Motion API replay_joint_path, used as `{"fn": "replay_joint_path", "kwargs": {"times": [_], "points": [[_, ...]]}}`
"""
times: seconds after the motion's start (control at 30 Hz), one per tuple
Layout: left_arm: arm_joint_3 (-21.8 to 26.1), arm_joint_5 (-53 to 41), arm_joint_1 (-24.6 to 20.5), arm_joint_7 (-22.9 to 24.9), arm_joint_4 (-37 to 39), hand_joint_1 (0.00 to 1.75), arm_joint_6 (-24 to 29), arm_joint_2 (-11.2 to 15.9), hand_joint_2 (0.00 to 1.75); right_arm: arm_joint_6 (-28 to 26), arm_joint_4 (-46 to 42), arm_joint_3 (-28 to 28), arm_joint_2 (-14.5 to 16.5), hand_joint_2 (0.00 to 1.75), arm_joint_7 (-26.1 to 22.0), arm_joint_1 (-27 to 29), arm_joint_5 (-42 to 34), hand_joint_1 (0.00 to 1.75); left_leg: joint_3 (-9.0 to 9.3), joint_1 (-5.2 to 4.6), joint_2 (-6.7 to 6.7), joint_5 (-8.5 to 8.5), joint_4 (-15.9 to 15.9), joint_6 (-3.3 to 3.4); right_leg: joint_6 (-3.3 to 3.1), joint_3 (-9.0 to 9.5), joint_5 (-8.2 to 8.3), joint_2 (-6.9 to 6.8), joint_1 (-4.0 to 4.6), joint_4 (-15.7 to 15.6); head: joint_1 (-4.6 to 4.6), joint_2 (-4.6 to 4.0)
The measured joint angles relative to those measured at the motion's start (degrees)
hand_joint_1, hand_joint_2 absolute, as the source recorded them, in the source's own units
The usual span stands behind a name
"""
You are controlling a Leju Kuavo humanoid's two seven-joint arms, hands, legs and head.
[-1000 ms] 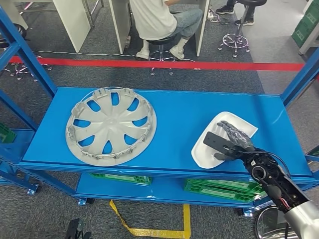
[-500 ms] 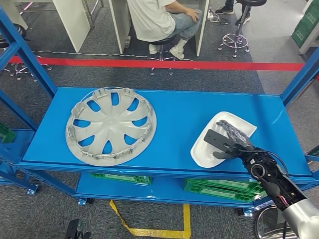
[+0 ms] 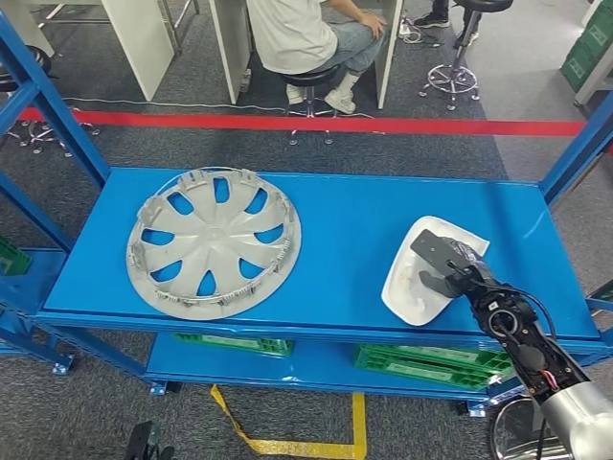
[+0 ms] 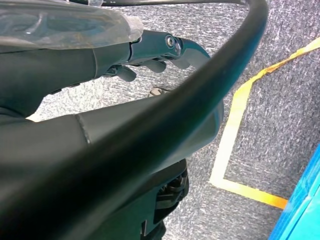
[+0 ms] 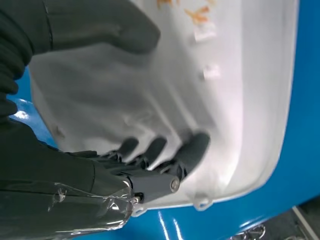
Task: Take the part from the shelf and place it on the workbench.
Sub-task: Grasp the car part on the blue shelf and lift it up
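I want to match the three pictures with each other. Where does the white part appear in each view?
Head view: white part lies on the right of the blue shelf, under the right hand.
Right wrist view: white part fills the middle, fingers on it.
Left wrist view: not in it.
Shared landmark: the blue shelf.

Wheel cover (image 3: 214, 242) left of part (image 3: 422, 278) on shelf (image 3: 347, 225)

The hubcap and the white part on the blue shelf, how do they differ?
The hubcap is round, silver-grey and spoked with cut-outs; the white part is a solid, roughly wedge-shaped shell. The hubcap is clearly larger than the white part. The hubcap lies untouched on the shelf's left, while the right robot hand rests on the white part at the right. Both sit on the same top shelf.
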Motion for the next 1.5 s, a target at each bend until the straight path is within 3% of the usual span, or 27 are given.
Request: {"fn": "replay_joint_path", "kwargs": {"times": [0.2,0.33,0.47,0.5,0.9,1.23,1.5], "points": [[0.0,-0.08,0.0,0.0,0.0,0.0,0.0,0.0,0.0,-0.75,-0.02,-0.4,0.0,1.75,0.92,0.04,-0.4,1.09,0.03,0.0,0.01,0.0,0.0,0.0,0.0,0.02,0.0,0.0,0.0,0.0,-0.01,0.0],[0.0,-0.08,0.0,0.0,0.0,0.0,0.0,0.0,0.0,-0.93,-0.02,-0.44,0.0,1.75,1.5,0.13,-0.5,0.96,0.03,0.0,0.0,0.0,0.0,0.0,0.0,0.02,0.0,0.0,0.0,0.0,0.01,0.0],[0.0,-0.17,-0.01,0.08,0.0,0.0,0.0,0.0,0.0,-2.05,-0.2,-0.59,0.0,1.75,3.83,0.21,-0.56,0.11,0.03,0.0,0.0,0.0,0.0,0.0,0.0,0.02,0.0,0.01,-0.01,0.0,0.0,0.0],[0.0,-0.22,-0.02,0.12,0.0,0.0,0.0,0.0,0.0,-2.49,-0.37,-0.69,0.0,1.75,4.55,0.28,-0.55,0.03,0.03,0.0,0.0,0.0,0.01,0.0,0.0,0.02,0.0,0.01,-0.01,0.0,-0.01,0.0],[0.0,-0.35,0.23,-0.38,0.0,0.0,0.1,0.0,0.0,-12.0,-9.3,-2.09,0.0,1.75,4.93,2.58,10.2,0.0,0.03,0.0,0.01,0.0,0.0,0.0,0.0,0.01,0.0,0.01,0.0,0.0,0.02,0.0],[0.0,0.41,0.79,-1.79,0.0,0.0,0.15,-0.01,0.0,-10.23,-22.88,-2.64,0.0,1.75,6.61,3.57,13.36,0.0,0.03,0.0,0.01,-0.01,-0.01,-0.01,0.0,0.0,-0.01,0.01,0.0,0.0,0.0,0.0],[0.0,0.44,0.9,-2.16,0.0,0.0,0.02,-0.02,0.0,-8.7,-27.49,-2.43,0.0,1.75,7.38,3.57,12.55,0.0,0.03,0.0,0.01,-0.01,-0.01,-0.01,0.01,0.01,-0.01,0.01,0.0,0.0,0.02,0.0]]}}
